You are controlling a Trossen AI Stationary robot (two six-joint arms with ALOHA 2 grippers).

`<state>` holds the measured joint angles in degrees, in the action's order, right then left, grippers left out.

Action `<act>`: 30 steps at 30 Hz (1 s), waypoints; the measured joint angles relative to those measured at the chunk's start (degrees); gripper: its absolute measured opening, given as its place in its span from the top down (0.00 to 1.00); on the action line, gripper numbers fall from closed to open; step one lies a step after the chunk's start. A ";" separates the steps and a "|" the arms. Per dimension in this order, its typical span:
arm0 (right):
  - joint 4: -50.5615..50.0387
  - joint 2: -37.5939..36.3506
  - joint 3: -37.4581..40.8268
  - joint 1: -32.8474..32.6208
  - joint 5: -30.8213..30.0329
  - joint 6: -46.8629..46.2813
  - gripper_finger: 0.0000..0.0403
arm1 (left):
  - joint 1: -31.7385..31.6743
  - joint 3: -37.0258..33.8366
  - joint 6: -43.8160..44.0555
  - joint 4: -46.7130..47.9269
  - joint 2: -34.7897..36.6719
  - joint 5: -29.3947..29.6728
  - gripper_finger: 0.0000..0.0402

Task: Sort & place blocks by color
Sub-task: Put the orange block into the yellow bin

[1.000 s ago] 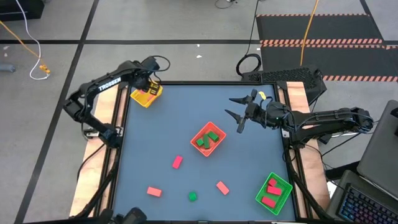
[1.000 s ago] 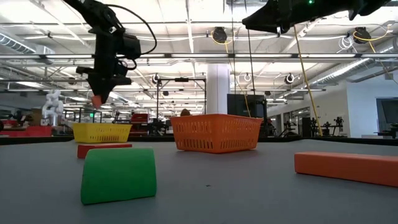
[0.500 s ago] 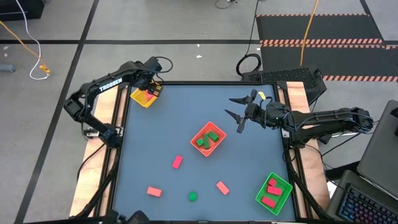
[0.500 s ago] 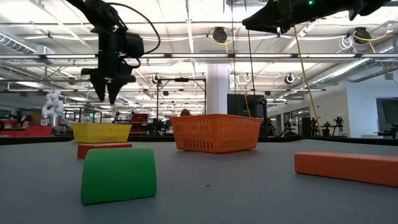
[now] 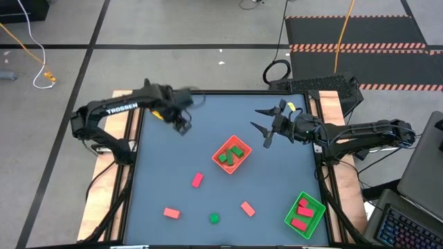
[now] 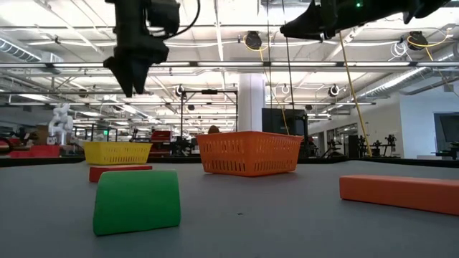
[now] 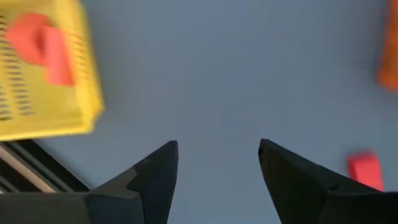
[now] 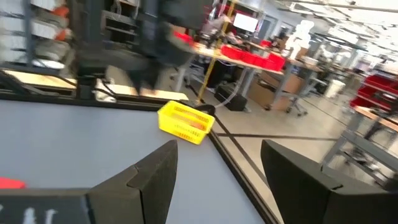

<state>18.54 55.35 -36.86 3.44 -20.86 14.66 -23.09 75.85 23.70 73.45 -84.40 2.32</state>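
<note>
Left tool (image 5: 183,125), fingers parted and empty, hangs at four o'clock from the perforated plastic yellow tray (image 7: 43,74); right tool (image 5: 266,127) open, empty.

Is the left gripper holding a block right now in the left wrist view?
No, the left gripper is open and only bare table shows between its fingers.

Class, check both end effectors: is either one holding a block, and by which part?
Nothing is held. The left end effector is open and empty over the table; the right end effector waits open and empty too.
</note>
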 joint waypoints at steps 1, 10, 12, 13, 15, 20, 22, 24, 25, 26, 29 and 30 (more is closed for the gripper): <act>-0.16 0.00 0.00 0.02 -0.59 0.00 0.44 | 2.77 0.00 1.00 0.59 0.02 -0.01 0.45; -0.43 0.00 0.01 0.02 -1.82 -0.32 0.44 | 28.21 0.00 9.22 -0.96 0.02 -2.33 0.46; -0.43 0.00 0.00 0.02 -1.81 -0.38 0.44 | 33.33 0.00 10.75 -2.20 0.02 -1.87 0.46; -0.41 0.00 0.00 0.00 -1.74 -0.40 0.44 | 35.82 0.00 11.78 -2.86 0.00 -1.21 0.47; -0.33 0.00 0.01 0.00 -1.67 -0.42 0.44 | 40.33 0.00 14.12 -3.66 0.00 -0.39 0.47; 0.66 -1.17 0.02 -0.27 -0.20 -2.64 0.44 | 49.32 0.00 19.98 -3.95 -0.98 0.93 0.49; 0.86 -2.08 0.00 -0.28 2.83 -3.88 0.44 | 52.51 -0.02 21.65 -4.14 -1.82 1.47 0.51; 1.06 -2.98 0.01 -0.28 6.25 -4.95 0.44 | 55.19 0.00 22.86 -4.59 -2.94 2.16 0.52; 1.00 -3.41 0.01 -0.28 7.27 -5.33 0.44 | 56.37 0.00 23.02 -5.03 -3.90 2.18 0.53; 0.98 -3.68 0.00 -0.32 7.74 -5.75 0.44 | 57.52 0.00 23.00 -5.57 -5.03 2.14 0.54; 0.49 -4.28 0.00 -0.44 7.60 -6.47 0.44 | 59.67 -0.02 22.49 -6.78 -8.41 1.45 0.56; 0.29 -4.35 0.02 -0.44 7.59 -6.47 0.44 | 60.13 -0.02 22.39 -7.46 -9.46 0.64 0.56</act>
<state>18.83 51.00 -36.84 3.01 -13.26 8.19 37.04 75.83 46.09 65.99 -93.86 2.95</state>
